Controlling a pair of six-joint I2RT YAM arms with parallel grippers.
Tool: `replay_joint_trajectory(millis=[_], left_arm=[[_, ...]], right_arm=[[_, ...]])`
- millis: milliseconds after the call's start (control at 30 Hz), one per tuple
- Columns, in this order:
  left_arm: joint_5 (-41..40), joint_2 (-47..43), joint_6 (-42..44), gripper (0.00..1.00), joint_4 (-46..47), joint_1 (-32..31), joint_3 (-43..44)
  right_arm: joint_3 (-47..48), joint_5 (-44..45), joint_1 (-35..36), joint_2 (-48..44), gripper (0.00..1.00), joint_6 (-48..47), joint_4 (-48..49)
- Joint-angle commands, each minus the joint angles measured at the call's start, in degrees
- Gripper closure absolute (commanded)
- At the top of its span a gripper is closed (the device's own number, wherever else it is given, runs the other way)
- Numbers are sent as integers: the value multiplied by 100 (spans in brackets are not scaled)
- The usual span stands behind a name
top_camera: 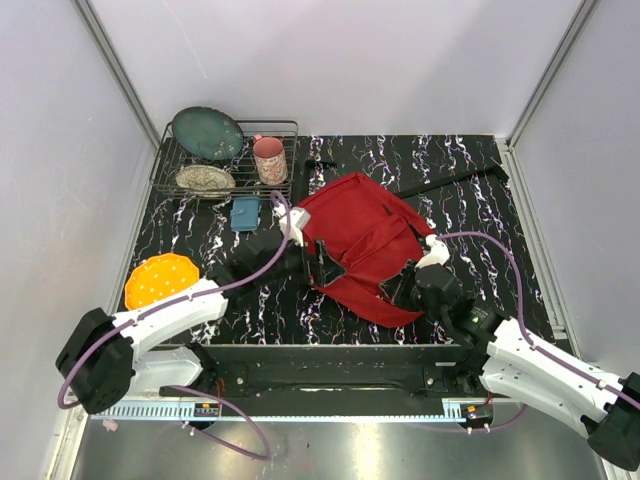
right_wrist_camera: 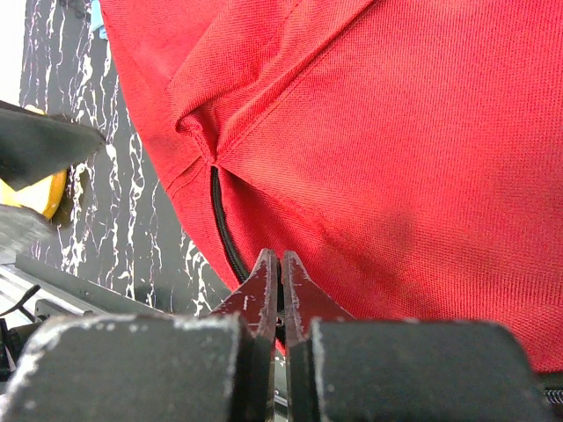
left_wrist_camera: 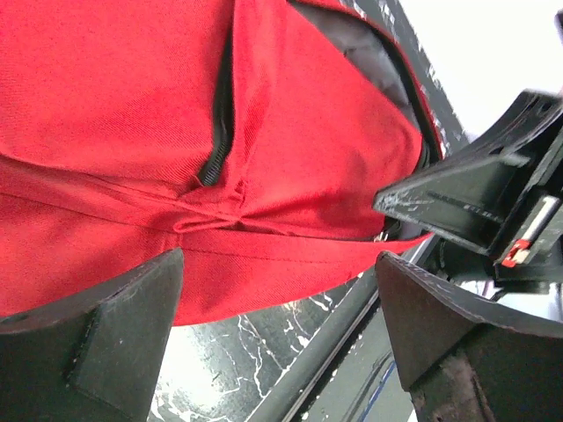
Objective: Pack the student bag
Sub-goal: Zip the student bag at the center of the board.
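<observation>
student bag (top_camera: 360,235): lies flat mid-table on the black marbled table (top_camera: 470,270), red fabric rumpled. One black strap (top_camera: 450,182) trails off toward the far right corner. Left wrist view shows the grey lining (left_wrist_camera: 369,53) at an open zip and a black zipper (left_wrist_camera: 215,132) running down the front panel.

left gripper (left_wrist_camera: 277,264): fingers spread wide, nothing between them. It sits at the bag's left edge with the red hem just past the fingertips.

right gripper (right_wrist_camera: 281,259): fingers pressed together at the bag's near right edge, right beside a black zipper line. It could be pinching a zip tab or a fold of fabric. I can't tell from this angle.

The two grippers flank the bag and sit near each other. The right one's fingers show in the left wrist view, close against the fabric.

Surroundings:
- wire dish rack (top_camera: 285,130) at far left, holding a green plate (top_camera: 207,132), a speckled bowl (top_camera: 205,180) and a pink mug (top_camera: 268,160)
- small blue item (top_camera: 245,213) just in front of the rack, near the left wrist
- orange plate (top_camera: 160,280) at the near left, beside the left arm's forearm
- the left arm crosses between the orange plate and the bag
</observation>
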Motion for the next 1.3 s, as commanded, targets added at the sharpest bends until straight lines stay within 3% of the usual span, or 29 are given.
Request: replay_joint_trajectory(millis=[0, 167, 300, 500, 633, 867, 1133, 1267], left_arm=[[-208, 437, 327, 6, -155, -477, 287], [449, 648, 1942, 1, -365, -707, 648], [-207, 736, 3200, 1, -762, -953, 1035], [29, 727, 4432, 1, 441, -1085, 631], [416, 1035, 5177, 1, 592, -1312, 543], [557, 1404, 5803, 1, 865, -1709, 481], [548, 1852, 5777, 1, 1120, -1735, 665], [584, 2072, 5760, 13, 726, -1735, 929]], right_arm=[[54, 63, -16, -58, 100, -41, 250], [37, 90, -16, -207, 100, -23, 66], [28, 177, -7, -339, 100, -41, -39], [28, 213, -7, -349, 100, 12, -84], [54, 222, -7, -322, 100, 47, -83], [116, 239, -16, -278, 100, 21, -110], [116, 169, -16, -261, 100, 73, -84], [125, 178, -16, -287, 100, 91, -92]])
